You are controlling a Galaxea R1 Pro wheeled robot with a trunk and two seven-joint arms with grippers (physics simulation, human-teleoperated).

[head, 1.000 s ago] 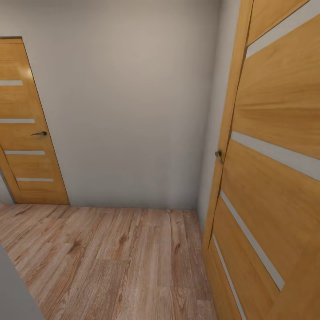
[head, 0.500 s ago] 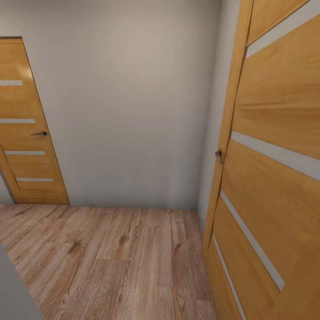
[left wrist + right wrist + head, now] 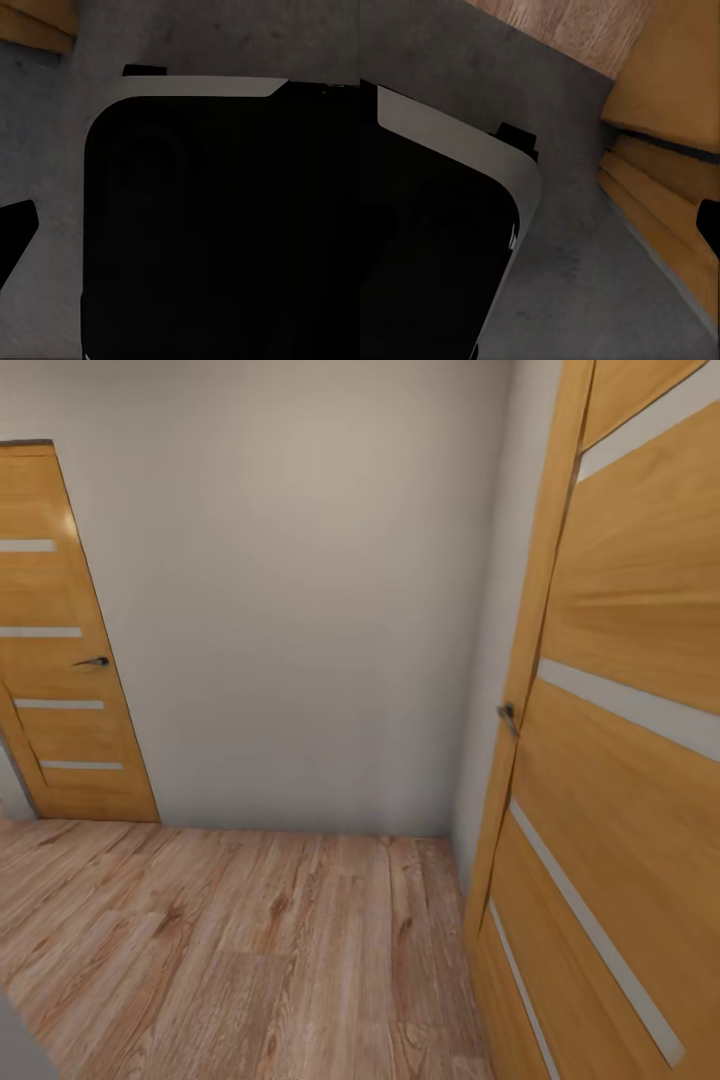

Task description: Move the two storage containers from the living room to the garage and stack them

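Claw state on either arm cannot be told: both wrist views are mostly blocked by a black rounded robot housing (image 3: 217,232) against grey wall. Light wood plank flooring (image 3: 250,950) lies nearest; at 3 o'clock stands an orange wooden door with pale stripes (image 3: 620,760), at 10 o'clock a similar closed door (image 3: 60,660), beyond them a plain grey wall (image 3: 300,610). No orange-red bins are visible here.

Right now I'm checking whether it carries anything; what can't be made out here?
- Head view: the door at the right is cut off by the frame edge.
- Left wrist view: a black robot body blocks most of the scene.
- Right wrist view: a dark part hides one side.
- Pincer states: cannot tell.
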